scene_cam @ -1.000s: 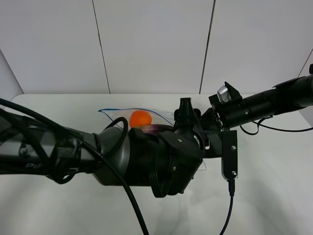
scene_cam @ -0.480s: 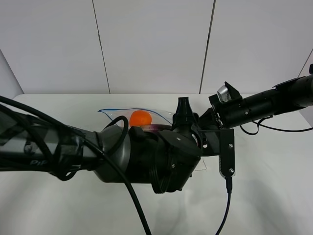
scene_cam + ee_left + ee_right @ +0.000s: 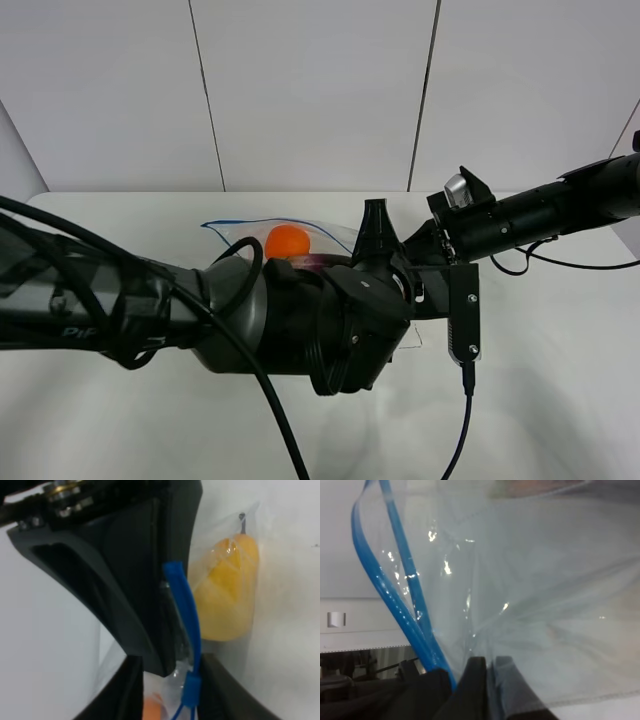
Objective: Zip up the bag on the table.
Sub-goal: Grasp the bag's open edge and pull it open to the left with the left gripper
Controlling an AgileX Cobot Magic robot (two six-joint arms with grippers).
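Right claw [image 3: 487, 682]: squeezed together on the bag [image 3: 545, 605], clear film.
Left claw [image 3: 170, 690]: blue zip strip [image 3: 183, 605] runs between its fingers, can't tell if it's pinched.

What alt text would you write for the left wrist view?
The blue zipper strip of a clear bag passes between two black jaws that stand apart around it. A yellow fruit shows inside the bag, over the white table.
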